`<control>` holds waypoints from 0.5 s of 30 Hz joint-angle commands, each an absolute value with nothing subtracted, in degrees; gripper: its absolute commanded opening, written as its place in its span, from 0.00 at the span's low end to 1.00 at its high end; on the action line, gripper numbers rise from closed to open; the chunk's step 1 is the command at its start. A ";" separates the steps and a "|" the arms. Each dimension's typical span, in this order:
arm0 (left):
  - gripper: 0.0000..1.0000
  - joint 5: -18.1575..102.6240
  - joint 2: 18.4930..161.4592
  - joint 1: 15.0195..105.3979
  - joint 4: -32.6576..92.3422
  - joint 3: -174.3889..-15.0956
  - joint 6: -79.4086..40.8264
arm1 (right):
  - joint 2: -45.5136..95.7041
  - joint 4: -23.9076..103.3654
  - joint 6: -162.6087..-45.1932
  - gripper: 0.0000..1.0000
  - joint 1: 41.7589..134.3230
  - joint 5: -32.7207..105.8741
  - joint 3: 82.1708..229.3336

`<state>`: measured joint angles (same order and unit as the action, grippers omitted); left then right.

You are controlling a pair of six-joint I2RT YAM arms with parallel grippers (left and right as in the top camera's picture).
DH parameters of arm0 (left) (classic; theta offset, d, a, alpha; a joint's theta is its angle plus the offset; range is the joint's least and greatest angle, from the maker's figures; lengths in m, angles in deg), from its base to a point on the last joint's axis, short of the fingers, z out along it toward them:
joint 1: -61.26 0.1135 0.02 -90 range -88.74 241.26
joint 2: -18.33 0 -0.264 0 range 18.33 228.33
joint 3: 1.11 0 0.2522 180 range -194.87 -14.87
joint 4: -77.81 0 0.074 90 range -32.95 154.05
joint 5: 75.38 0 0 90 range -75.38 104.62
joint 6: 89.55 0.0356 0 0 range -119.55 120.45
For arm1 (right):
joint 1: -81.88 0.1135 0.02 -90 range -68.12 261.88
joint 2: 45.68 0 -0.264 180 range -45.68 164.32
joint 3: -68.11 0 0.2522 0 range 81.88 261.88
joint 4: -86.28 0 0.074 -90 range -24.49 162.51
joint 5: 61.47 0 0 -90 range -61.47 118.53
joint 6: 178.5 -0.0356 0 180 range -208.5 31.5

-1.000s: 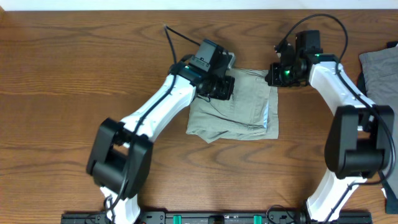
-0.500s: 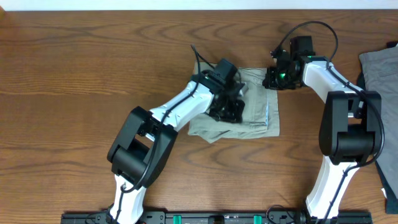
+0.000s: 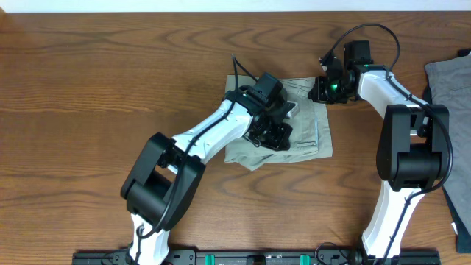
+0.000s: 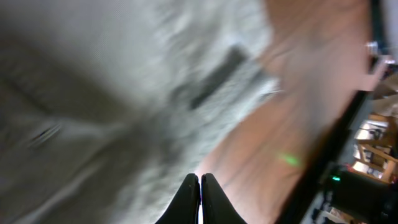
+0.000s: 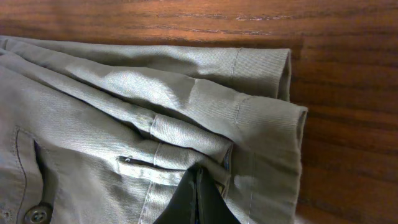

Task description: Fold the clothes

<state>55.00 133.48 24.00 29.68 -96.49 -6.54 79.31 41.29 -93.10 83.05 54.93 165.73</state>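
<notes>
The khaki shorts (image 3: 305, 136) lie folded into a rough rectangle at the table's middle. My left gripper (image 3: 271, 134) is over the middle of the shorts, fingers shut with nothing seen between them. Its wrist view is blurred, showing the closed tips (image 4: 200, 186) above the cloth (image 4: 112, 93) near its edge. My right gripper (image 3: 319, 92) is at the shorts' far right corner. In the right wrist view its shut tips (image 5: 198, 179) touch the waistband fold (image 5: 186, 134), near a small button (image 5: 37, 213).
A plain grey garment (image 3: 450, 85) lies at the right table edge, beside the right arm. Bare wooden table (image 3: 88, 88) surrounds the shorts. The arm bases (image 3: 257, 258) stand at the front edge.
My left gripper has swept from the shorts' far middle down and right over the middle of the cloth. The right gripper stays at the far right corner.
</notes>
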 commanded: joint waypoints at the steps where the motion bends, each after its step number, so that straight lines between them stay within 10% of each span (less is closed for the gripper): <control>1: 0.06 64.31 132.48 23.92 32.00 -95.97 -5.14 | 87.46 40.40 -93.61 0.01 83.37 45.29 161.73; 15: 0.06 74.95 137.07 22.65 45.57 -95.97 -6.71 | 87.46 39.96 -93.61 0.01 83.40 45.46 161.73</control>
<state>73.23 134.36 22.56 44.48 -96.21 -6.60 79.44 41.09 -93.10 82.85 55.54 165.77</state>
